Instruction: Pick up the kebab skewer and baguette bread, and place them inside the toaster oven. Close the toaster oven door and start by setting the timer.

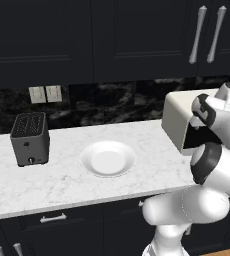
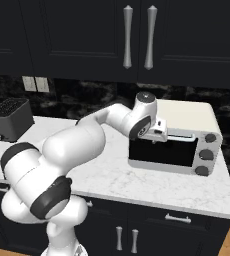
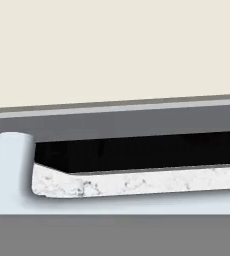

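The cream toaster oven (image 2: 187, 116) stands at the right end of the counter, and its side (image 1: 173, 120) shows past my arm. Its dark glass door (image 2: 162, 153) is upright against the front and looks shut. My gripper (image 2: 159, 132) hangs over the left end of the door's silver handle (image 2: 181, 137), just above it. In the hand view the handle (image 3: 14, 172) lies very close below the oven's cream top (image 3: 112, 50). My fingertips are hidden, so I cannot tell how the jaws stand. The kebab skewer and the baguette bread are out of view.
A white plate (image 1: 108, 159) with nothing on it sits mid-counter. A dark grey slot toaster (image 1: 30, 139) stands at the left. Three dark knobs (image 2: 206, 154) run down the oven's right side. Dark cabinets hang above, and the counter's front edge (image 2: 152, 196) is near the oven.
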Robot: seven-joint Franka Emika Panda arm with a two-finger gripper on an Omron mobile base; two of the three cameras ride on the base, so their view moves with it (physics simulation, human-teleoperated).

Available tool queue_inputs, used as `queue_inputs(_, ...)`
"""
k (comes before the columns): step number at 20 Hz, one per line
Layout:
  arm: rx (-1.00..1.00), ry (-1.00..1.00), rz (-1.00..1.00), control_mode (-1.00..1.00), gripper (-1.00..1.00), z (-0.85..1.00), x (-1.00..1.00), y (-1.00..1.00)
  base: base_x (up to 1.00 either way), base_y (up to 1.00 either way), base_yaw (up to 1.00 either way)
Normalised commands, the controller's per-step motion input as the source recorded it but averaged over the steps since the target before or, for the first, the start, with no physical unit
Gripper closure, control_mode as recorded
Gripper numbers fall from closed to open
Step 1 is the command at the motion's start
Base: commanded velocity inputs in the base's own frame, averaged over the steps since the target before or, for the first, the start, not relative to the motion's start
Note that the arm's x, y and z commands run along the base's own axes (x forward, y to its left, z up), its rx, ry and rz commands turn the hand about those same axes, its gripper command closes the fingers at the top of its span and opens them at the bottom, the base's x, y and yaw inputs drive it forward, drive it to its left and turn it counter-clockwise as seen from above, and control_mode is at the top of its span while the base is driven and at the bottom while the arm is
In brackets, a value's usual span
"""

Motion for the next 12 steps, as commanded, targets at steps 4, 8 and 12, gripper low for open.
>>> queue_inputs(4,0.0,0.01,0.0,-1.0,-1.0,-0.14,-0.01,0.0,0.0,0.0,0.0)
queue_inputs(8,0.0,0.0,0.0,-1.0,-1.0,-0.26,-0.41,0.0,0.0,0.0,0.0)
queue_inputs(12,0.0,0.0,0.0,-1.0,-1.0,-0.1,-0.23,0.0,0.0,0.0,0.0)
